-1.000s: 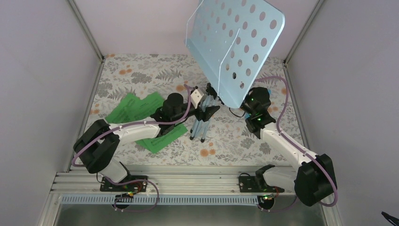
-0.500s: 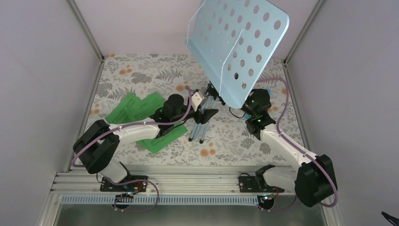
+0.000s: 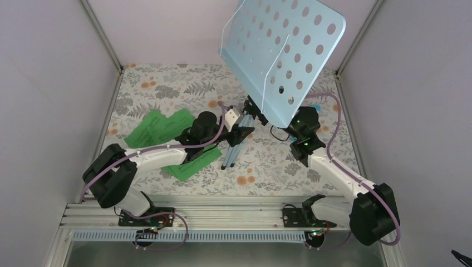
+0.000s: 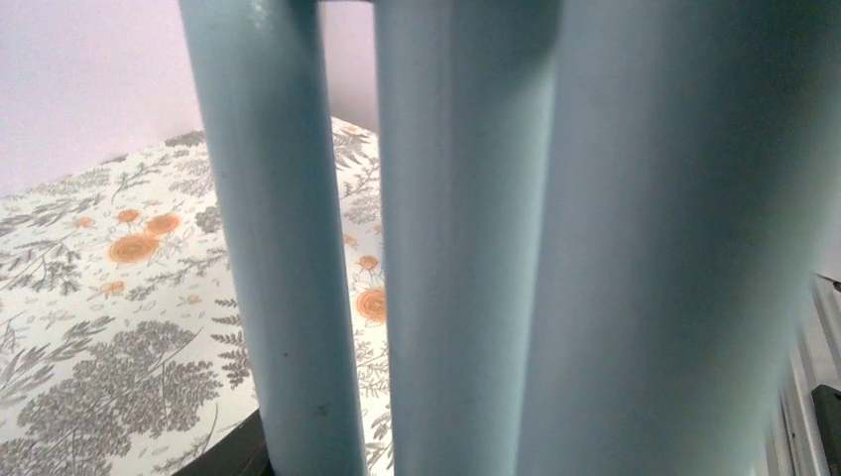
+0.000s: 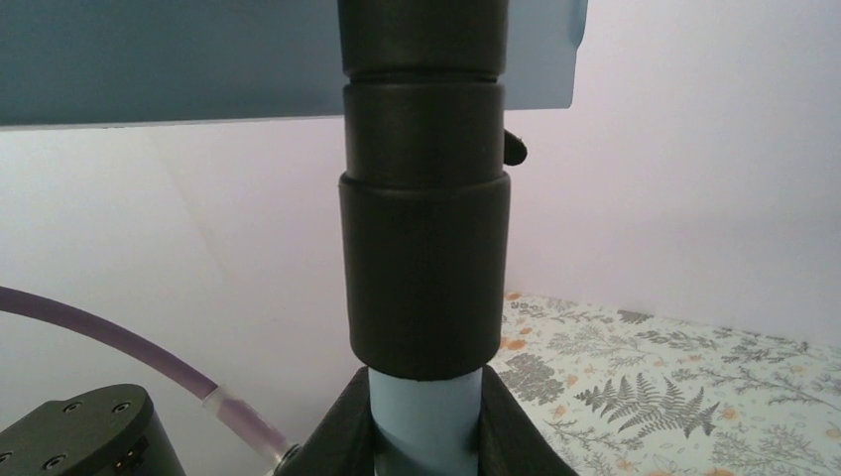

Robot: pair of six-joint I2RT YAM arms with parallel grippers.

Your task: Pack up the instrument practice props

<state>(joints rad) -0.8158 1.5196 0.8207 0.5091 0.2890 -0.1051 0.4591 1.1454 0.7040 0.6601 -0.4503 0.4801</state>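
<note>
The pale blue music stand's hole-punched desk (image 3: 284,53) is tilted high at the back. Its folded legs (image 3: 232,149) slant down to the floral table. My left gripper (image 3: 240,133) is shut on the bundled legs, whose tubes (image 4: 466,248) fill the left wrist view. My right gripper (image 5: 426,436) is shut on the stand's pale blue pole (image 5: 426,416), just below a black collar (image 5: 424,258). In the top view the desk hides it. Green sheet-music pages (image 3: 158,129) lie on the table under my left arm. The metronome is not clearly in view. Only a blue sliver (image 3: 313,95) shows behind my right wrist.
Plain walls with metal corner posts (image 3: 103,36) close in the floral table (image 3: 167,89) at the back and on both sides. The aluminium rail (image 3: 234,214) with the arm bases runs along the near edge. Purple cables loop off both arms.
The stand has tilted. Its desk has moved a little to the right, and the feet of the legs have swung a little to the left. My right gripper has kept its hold, and my left has closed on the legs.
</note>
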